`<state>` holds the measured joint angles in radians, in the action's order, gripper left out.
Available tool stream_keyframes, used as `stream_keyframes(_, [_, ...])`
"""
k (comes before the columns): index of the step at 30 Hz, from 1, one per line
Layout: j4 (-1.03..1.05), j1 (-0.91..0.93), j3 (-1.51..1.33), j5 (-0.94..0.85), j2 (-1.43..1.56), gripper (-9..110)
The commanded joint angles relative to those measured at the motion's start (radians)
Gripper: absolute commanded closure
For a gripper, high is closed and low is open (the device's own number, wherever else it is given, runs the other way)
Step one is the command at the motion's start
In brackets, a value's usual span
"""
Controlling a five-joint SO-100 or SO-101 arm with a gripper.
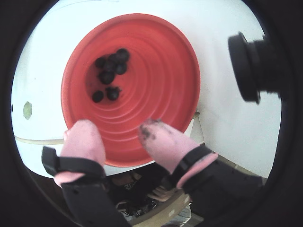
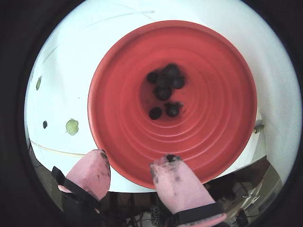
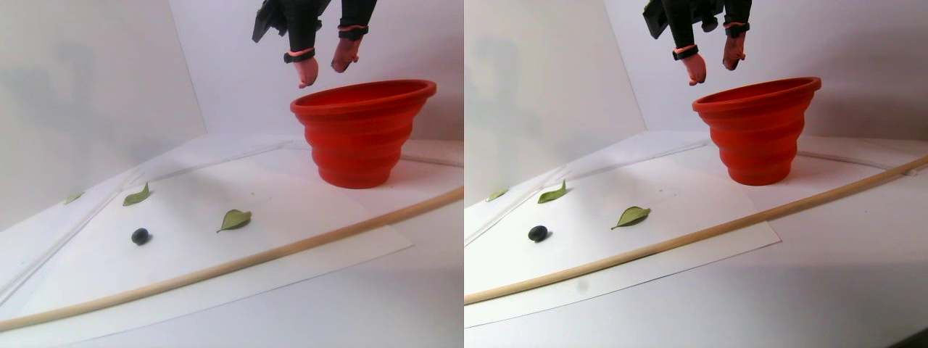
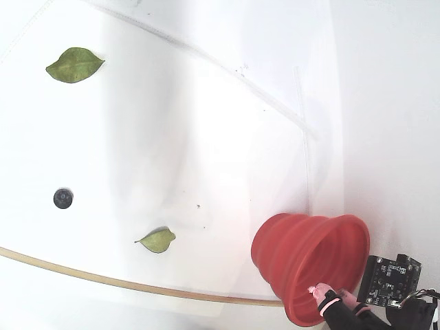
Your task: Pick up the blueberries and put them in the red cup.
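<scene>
Wrist views: In a wrist view the gripper (image 1: 116,130) hangs above the near rim of the red cup (image 1: 161,137), its two pink-covered fingers spread apart with nothing between them. The right-hand finger pad (image 1: 152,132) carries dark smears. A cluster of blueberries (image 1: 110,74) lies on the cup's floor, about seven by count, several touching. In the other wrist view the gripper (image 2: 134,165) again stands parted and empty over the red cup (image 2: 222,142), with the blueberries (image 2: 165,90) gathered at the bottom. A green leaf (image 2: 72,126) lies on the white counter (image 2: 66,85) to the left of the cup.

Stereo pair view: The red cup (image 3: 360,138) stands upright on a white sheet (image 3: 181,246). The gripper (image 3: 324,71) hovers just above the rim, on its left side, fingers apart. One blueberry (image 3: 140,235) lies loose on the sheet, well apart from the cup. A leaf (image 3: 234,220) lies between the berry and the cup. A thin wooden rod (image 3: 239,264) runs across the front.

Fixed view: The red cup (image 4: 302,254) sits at lower right, the pink gripper (image 4: 317,291) at its rim; its opening cannot be judged here. The lone blueberry (image 4: 63,198) lies far left.
</scene>
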<state>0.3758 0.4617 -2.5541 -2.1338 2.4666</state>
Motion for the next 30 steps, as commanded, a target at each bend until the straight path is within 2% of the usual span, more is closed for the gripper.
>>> stream_keyframes(1, [0.003, -0.035, 0.069, -0.005, 0.021, 85])
stream_keyframes(30, [0.006, -0.327, -0.052, -0.017, 0.101, 86])
